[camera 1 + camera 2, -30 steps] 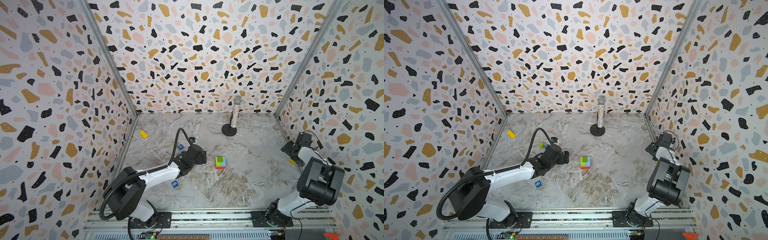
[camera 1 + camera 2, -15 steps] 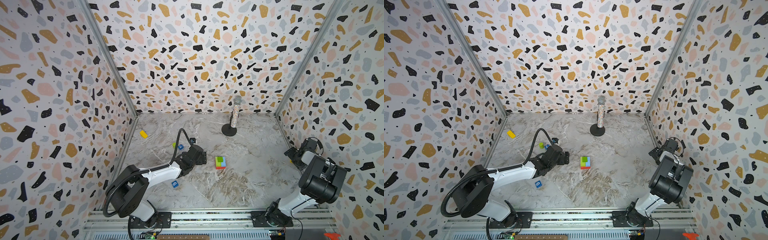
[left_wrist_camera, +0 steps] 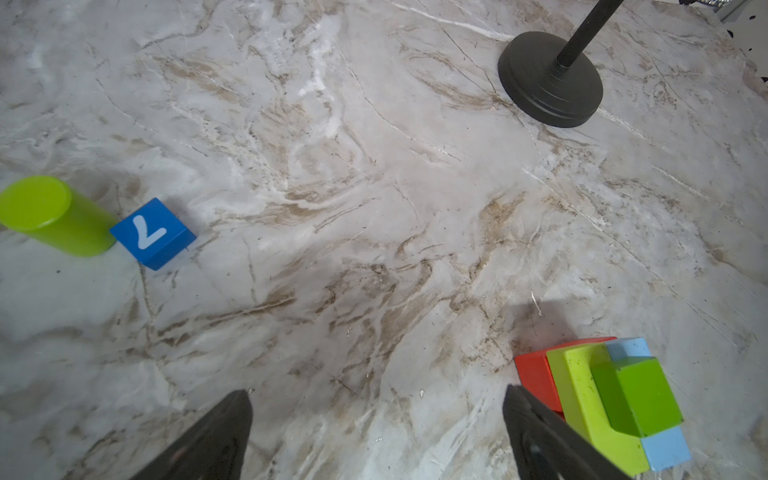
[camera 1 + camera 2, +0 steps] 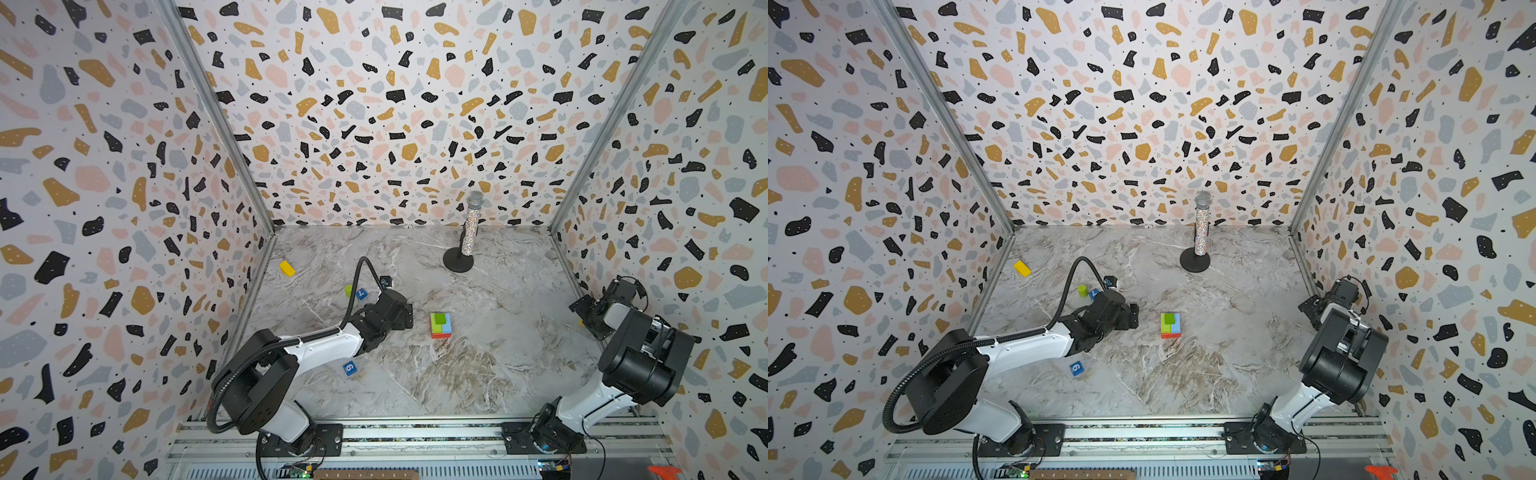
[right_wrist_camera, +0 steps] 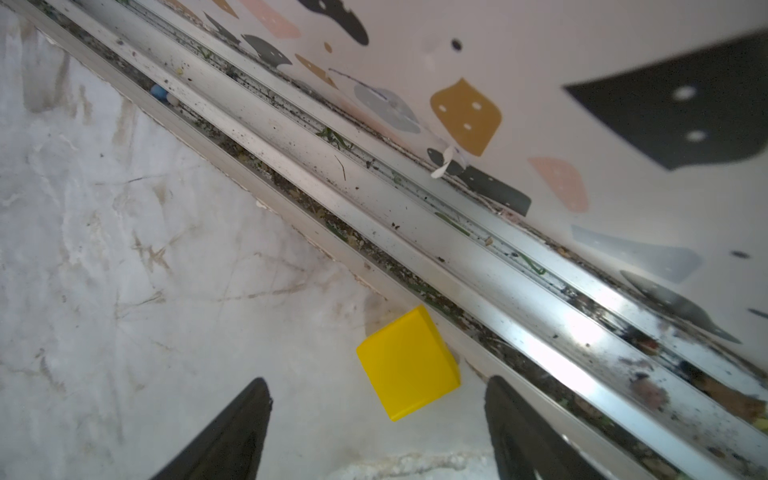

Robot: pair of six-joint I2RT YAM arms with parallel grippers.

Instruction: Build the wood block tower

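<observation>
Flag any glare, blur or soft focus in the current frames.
Right wrist view: hard glare on the aluminium rail, wall print soft, yellow block crisp. Left wrist view: even light, fingers out of focus, soft shadow beside the tower. Both top views: sharp, evenly lit, no glare.

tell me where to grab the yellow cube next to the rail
Take the yellow cube by two opposite flat sides, coming down from above on the open table side. It lies right beside the metal rail at the wall, so the right gripper has little room for a finger there.
</observation>
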